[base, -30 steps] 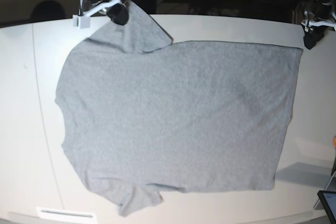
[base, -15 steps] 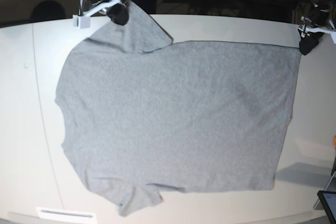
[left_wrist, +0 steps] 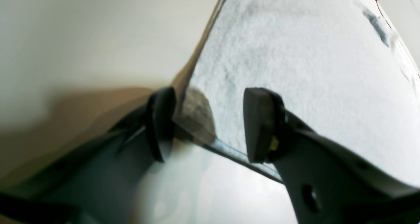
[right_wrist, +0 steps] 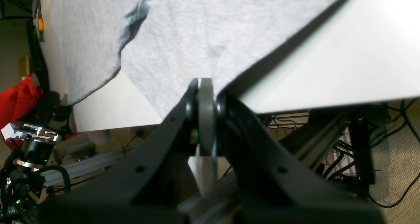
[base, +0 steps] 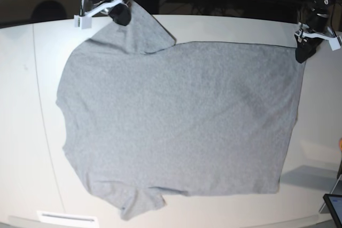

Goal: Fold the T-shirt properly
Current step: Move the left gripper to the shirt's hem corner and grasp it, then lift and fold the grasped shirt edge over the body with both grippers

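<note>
The heather-grey T-shirt point(base: 181, 116) lies spread flat on the white table point(base: 21, 105), plain side up, sleeves at the left and hem at the right. My right gripper point(base: 121, 14) at the far left is shut on the edge of the far sleeve; the right wrist view shows the grey cloth point(right_wrist: 183, 36) pinched between its closed jaws point(right_wrist: 205, 96). My left gripper point(base: 303, 53) is at the hem's far right corner. In the left wrist view it point(left_wrist: 206, 125) is open, its fingers either side of the shirt's corner point(left_wrist: 295, 69).
A dark screen corner point(base: 334, 206) sits at the table's near right edge. A white strip point(base: 67, 218) lies at the near left edge. Cables and equipment crowd the space behind the table's far edge. A red object point(right_wrist: 16, 96) shows beyond the table.
My left gripper has moved leftward from beside the table's right edge onto the shirt's far hem corner. The right gripper and the shirt have stayed put.
</note>
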Tool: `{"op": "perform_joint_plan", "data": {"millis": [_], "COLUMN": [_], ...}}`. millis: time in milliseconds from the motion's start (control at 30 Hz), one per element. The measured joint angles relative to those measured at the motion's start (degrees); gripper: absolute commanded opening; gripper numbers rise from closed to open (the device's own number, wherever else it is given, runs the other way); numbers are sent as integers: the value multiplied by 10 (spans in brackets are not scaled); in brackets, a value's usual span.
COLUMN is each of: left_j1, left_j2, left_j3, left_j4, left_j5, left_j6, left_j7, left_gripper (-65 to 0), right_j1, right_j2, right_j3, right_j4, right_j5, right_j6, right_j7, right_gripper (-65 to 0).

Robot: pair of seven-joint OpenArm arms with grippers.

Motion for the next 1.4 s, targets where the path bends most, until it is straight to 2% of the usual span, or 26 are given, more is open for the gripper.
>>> {"op": "perform_joint_plan", "data": {"millis": [433, 500, 600, 1067, 1267, 1400], "left_j1": [-14, -14, -14, -11, -9, -1], "left_j2": [2, 2, 2, 3, -1, -1], "left_j3": [13, 13, 14, 15, 14, 16], "left_j4": [-2, -3, -4, 0, 2, 37], "left_j5": [0, 3, 9, 9, 10, 27], "left_j6": [-3, -2, 2, 2, 2, 5], "left_j7": [1, 2, 10, 12, 15, 35], "left_gripper": [-348, -432, -647, -650, -650, -650], "right_j1": [0, 0, 0, 1, 17, 35], "right_j2": [0, 0, 0, 0, 39, 48], "right_j3": [0, 0, 0, 0, -11, -46], "right_j4": [0, 0, 0, 3, 20, 26], "right_j5": [0, 0, 0, 0, -10, -7], "right_j6": [0, 0, 0, -2, -15, -13], "right_j7": [0, 0, 0, -3, -8, -15], "right_gripper": [-647, -647, -647, -647, -647, -649]}}
